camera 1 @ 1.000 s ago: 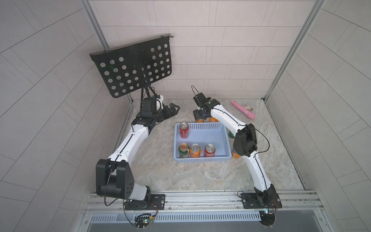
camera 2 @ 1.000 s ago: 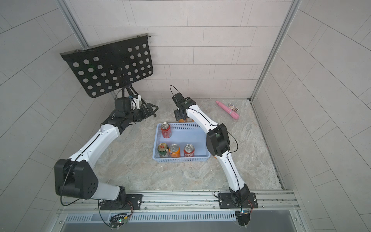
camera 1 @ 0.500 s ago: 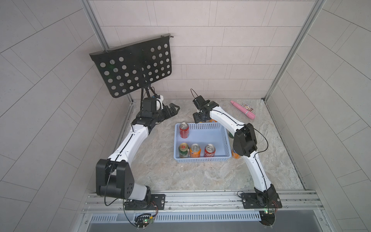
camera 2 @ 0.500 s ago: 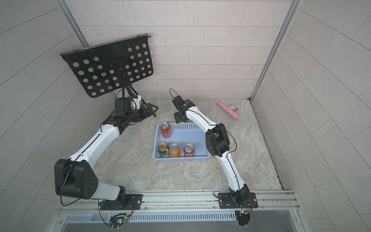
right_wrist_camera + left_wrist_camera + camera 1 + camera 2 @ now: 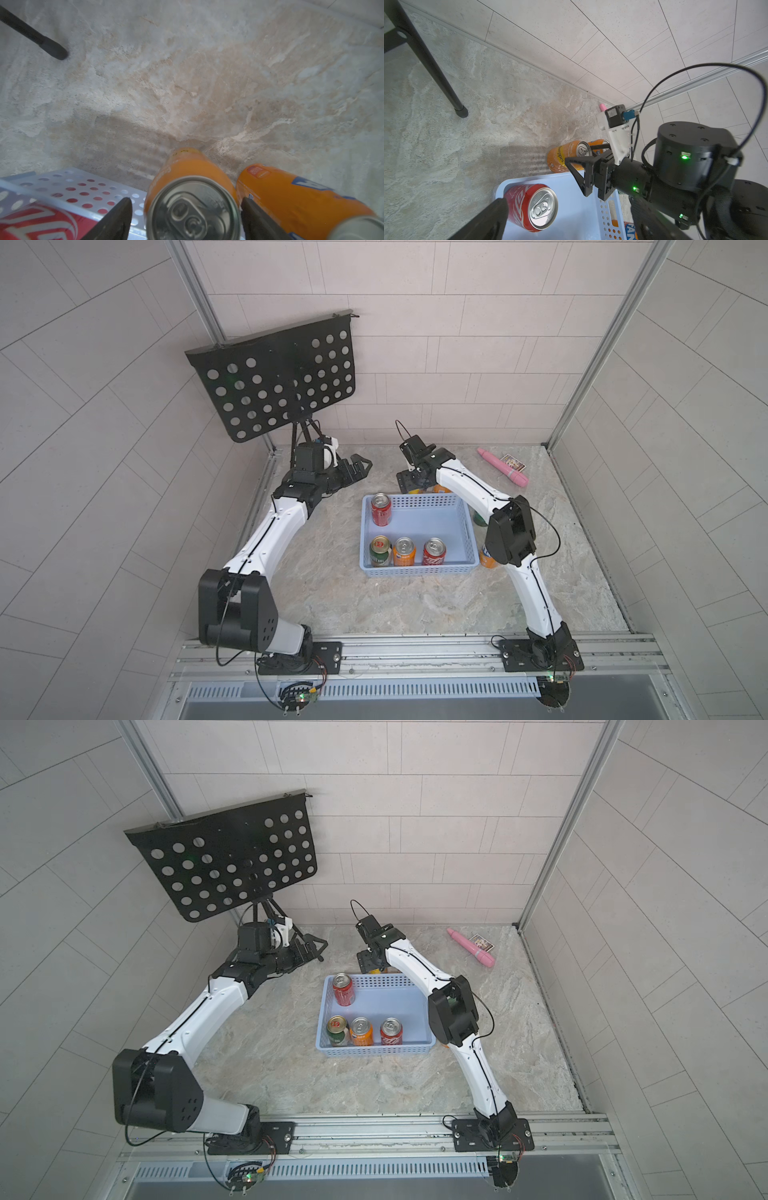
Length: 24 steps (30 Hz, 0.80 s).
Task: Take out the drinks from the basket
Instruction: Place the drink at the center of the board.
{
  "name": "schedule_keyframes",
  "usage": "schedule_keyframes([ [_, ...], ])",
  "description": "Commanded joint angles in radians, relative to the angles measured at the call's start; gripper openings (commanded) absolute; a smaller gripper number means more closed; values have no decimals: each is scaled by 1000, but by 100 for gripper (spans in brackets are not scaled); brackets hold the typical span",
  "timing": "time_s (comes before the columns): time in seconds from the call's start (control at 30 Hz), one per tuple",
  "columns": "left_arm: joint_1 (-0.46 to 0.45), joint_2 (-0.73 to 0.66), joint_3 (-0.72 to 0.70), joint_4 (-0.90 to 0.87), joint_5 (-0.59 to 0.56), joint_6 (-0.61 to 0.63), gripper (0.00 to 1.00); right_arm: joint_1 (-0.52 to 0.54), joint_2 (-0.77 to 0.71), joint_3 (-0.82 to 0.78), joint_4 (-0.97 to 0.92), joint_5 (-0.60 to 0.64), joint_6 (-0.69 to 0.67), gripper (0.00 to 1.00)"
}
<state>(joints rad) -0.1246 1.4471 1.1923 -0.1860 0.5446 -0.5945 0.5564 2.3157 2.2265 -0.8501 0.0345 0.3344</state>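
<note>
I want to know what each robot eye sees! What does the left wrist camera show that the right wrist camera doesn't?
Only the left wrist camera: the right arm, the pink stick tip, and the red can with its silver top. Only the right wrist camera: nothing extra, just a close look down between the right fingers, apart either side of the orange can. Both: that orange can, a second orange can beside it, the red can, the blue basket and a black stand leg.

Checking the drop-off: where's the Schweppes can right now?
In the right wrist view, the orange Schweppes can stands upright on the stone tabletop just outside the basket's far wall, between the fingers of the open right pincer, beside a Fanta can.
</note>
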Motion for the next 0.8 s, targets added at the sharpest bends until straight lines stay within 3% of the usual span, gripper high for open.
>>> schedule_keyframes([
  [0.0,8,2,2,-6,-6,16,100,5,-71,9,9,23,-4,88],
  [0.3,14,-5,12,-15,6,41,100,3,-168,-15,21,29,-15,89],
  [0.43,14,-21,13,-45,-43,81,100,1,-241,-56,25,29,-18,89],
  [0.57,14,-46,17,-86,-98,130,100,0,-347,-178,84,-8,-34,87],
  [0.77,13,-91,29,-192,-214,230,100,1,-544,-489,230,-50,-111,86],
])
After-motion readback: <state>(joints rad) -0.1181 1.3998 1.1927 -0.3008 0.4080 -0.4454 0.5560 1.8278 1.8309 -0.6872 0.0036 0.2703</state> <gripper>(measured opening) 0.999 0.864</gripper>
